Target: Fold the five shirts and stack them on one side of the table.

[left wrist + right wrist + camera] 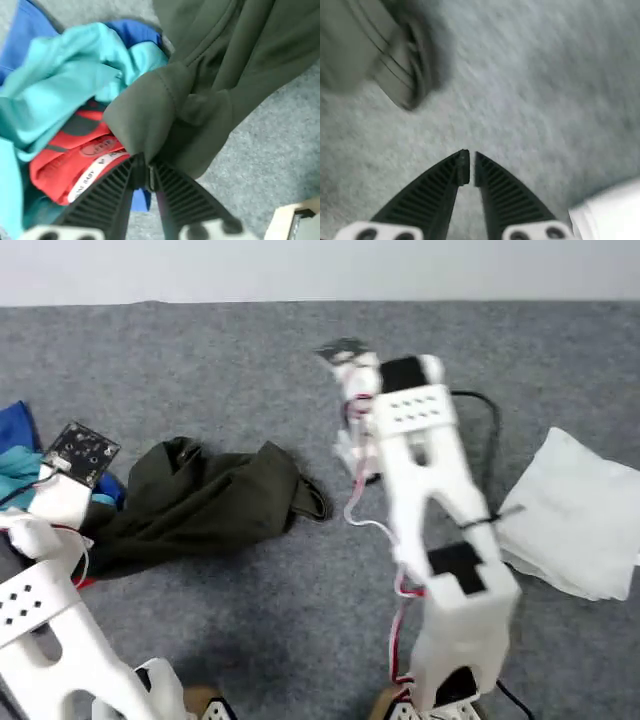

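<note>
A dark green shirt (pixel 205 500) lies crumpled left of the table's middle. My left gripper (pixel 146 170) is shut on a bunched fold of this dark green shirt (pixel 150 115) at its left end. Beside that fold lie a teal shirt (pixel 65 85), a red shirt (pixel 75 150) and a blue shirt (pixel 30 35), heaped at the table's left edge (pixel 15 465). A folded white shirt (pixel 575 515) rests on the right side. My right gripper (pixel 469 167) is shut and holds nothing, above bare carpet between the green shirt (pixel 370 45) and the white shirt (pixel 610 215).
Grey carpet (pixel 250 620) covers the table. The right arm (pixel 430 490) stretches up the middle with its cable (pixel 490 430) trailing toward the white shirt. The left arm (pixel 45 610) stands at the front left corner. Open carpet lies along the back.
</note>
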Robot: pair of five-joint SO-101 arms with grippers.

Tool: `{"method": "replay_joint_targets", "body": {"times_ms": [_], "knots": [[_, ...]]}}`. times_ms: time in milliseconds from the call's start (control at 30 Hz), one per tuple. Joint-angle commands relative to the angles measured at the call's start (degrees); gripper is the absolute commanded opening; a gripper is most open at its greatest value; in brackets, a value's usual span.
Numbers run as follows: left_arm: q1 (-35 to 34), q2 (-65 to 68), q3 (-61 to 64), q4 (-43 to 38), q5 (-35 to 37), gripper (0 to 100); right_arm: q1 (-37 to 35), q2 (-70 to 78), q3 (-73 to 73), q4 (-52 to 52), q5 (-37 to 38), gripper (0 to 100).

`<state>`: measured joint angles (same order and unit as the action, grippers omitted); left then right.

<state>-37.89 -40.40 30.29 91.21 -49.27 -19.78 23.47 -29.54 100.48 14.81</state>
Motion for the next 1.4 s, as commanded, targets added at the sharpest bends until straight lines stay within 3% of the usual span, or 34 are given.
{"method": "replay_joint_targets", "body": {"times_ms": [0, 233, 633, 700, 800, 900, 1167, 1367], "knots": [[-0.35, -1.32, 1.45, -1.32, -0.26, 0, -5.85, 6.02, -11.60, 2.07, -0.62, 14.3], [-0.18, -1.32, 5.23, -1.41, -0.26, 0, -13.85, 19.30, -28.84, 1.45, -0.26, 20.1], [-0.09, -1.23, 5.23, -1.41, -0.26, 0, -15.78, 39.25, -50.73, 1.98, -0.18, 19.5], [-0.09, -1.23, 5.23, -1.41, -0.26, 0, -15.60, 39.96, -51.25, 2.07, -0.18, 15.0], [-0.09, -1.32, 5.23, -1.41, -0.26, 0, -15.25, 38.64, -51.25, 2.07, 0.44, 0.2], [-0.09, -1.32, 5.23, -1.41, -0.18, 0, -13.93, 36.35, -51.08, 2.33, 3.60, 0.9], [0.00, -1.32, -2.15, -6.15, 13.27, 1, -7.16, 24.57, -51.25, 2.33, 6.24, 0.9], [0.44, -0.97, -9.36, -14.42, 25.67, 1, -2.33, 14.46, -51.25, 1.98, 6.68, 1.0]]}}
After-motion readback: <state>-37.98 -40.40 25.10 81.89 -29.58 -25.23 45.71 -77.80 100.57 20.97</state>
